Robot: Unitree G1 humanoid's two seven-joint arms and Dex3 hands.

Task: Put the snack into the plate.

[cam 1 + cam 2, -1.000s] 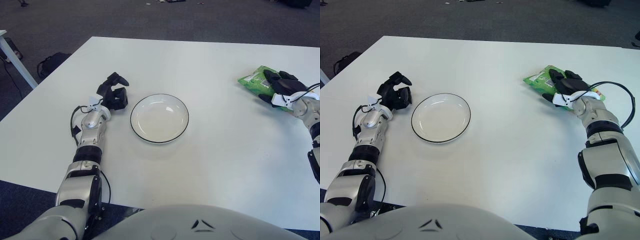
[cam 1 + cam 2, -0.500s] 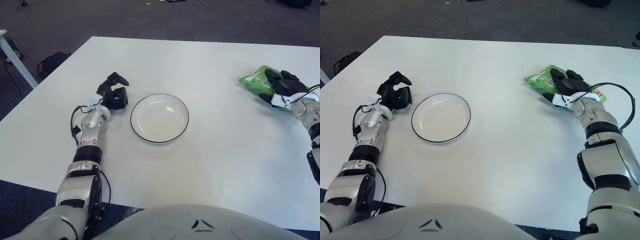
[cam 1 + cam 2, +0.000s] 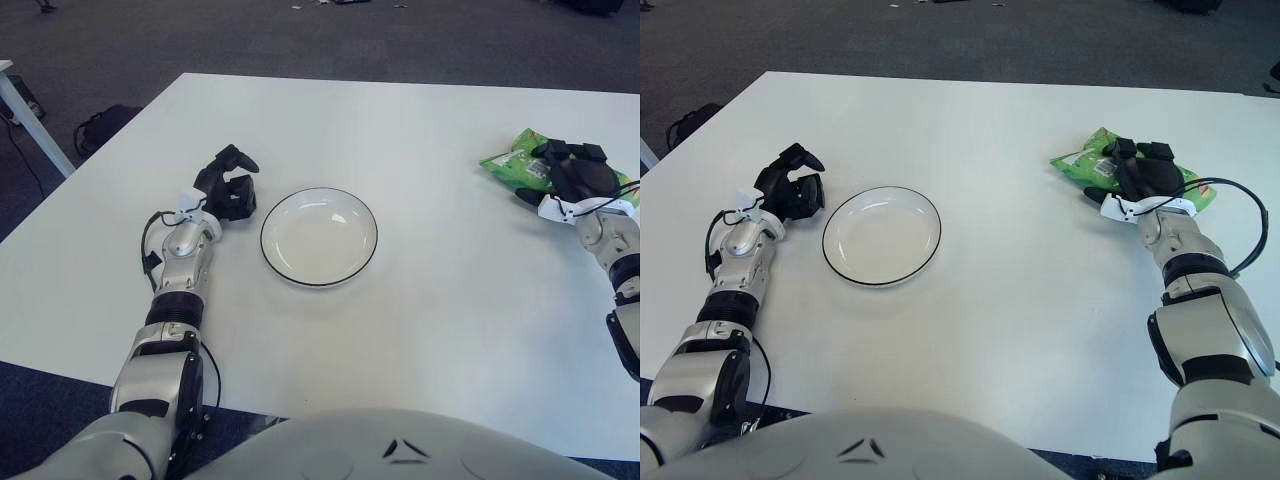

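A white table [image 3: 1000, 330] carries the scene. The snack [image 3: 1085, 162], a green packet, lies flat near the table's right edge, toward the far side. The right hand [image 3: 1140, 175] is on top of it: the black palm covers the packet's middle and right part, and the fingers [image 3: 1122, 150] reach across the top toward the far edge, while a thumb shows at the near edge of the packet. The green wrapper sticks out from under the hand on the left and a thin strip of it shows on the right. The fingers are curled down around the packet and pressing on it, so the hand grips the snack, though the packet appears to lie on the table surface rather than hang in the air.

The plate [image 3: 882, 235], white with a dark rim, sits left of the table's centre, toward the near edge. It holds nothing. It is well apart from the snack, with bare tabletop between them.

The left hand [image 3: 790, 190] shows just beside the plate, on the plate's left side, close to the rim but not touching it. Its black fingers are curled inward and hold nothing. Its forearm runs back toward the near left corner of the table.
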